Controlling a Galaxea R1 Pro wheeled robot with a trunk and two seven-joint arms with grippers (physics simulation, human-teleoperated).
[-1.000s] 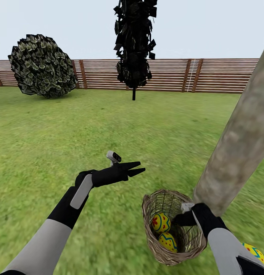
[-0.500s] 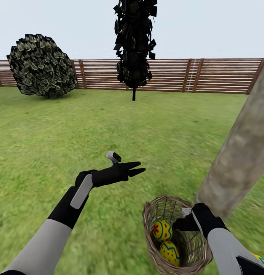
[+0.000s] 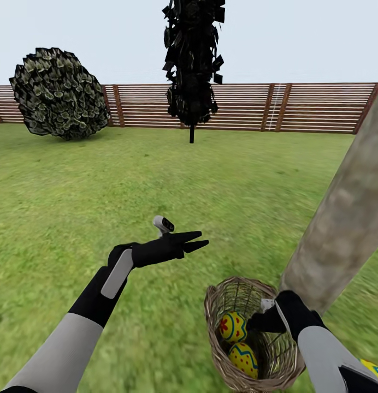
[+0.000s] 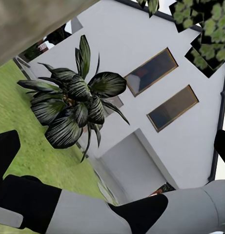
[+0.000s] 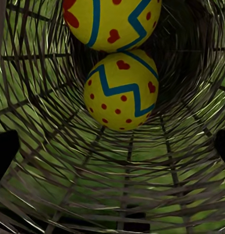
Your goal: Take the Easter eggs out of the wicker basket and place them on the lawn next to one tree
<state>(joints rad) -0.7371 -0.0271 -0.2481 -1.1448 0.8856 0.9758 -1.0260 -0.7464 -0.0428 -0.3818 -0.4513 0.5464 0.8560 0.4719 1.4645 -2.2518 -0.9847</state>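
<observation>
Down on the lawn [image 3: 74, 185], the wicker basket [image 3: 222, 305] lies tipped, with its opening turned up and toward the left, and it sits just beside the foot of the thick pale tree [image 3: 347, 218], which leans across the right side of the head view. Two Easter eggs [image 3: 233, 327] are inside the basket, one against the other; in the right wrist view they are seen close, yellow with blue zigzag bands and red dots and hearts, lying on the woven wall. A small yellow patch with a blue band at the low right corner of the head view looks like a third egg [image 3: 374, 369] on the grass, partly hidden behind the right forearm. The right gripper [image 3: 260, 321] reaches into the mouth of the basket near the upper egg; its fingertips are at the two edges of the right wrist view, well apart, and nothing is between them. The left gripper [image 3: 195, 240] hangs over bare grass, apart from the basket, its fingers wide apart and holding nothing. Farther away stand a round bush [image 3: 60, 93], a thin black-leaved tree [image 3: 192, 65] and the brown slat fence [image 3: 298, 106].
</observation>
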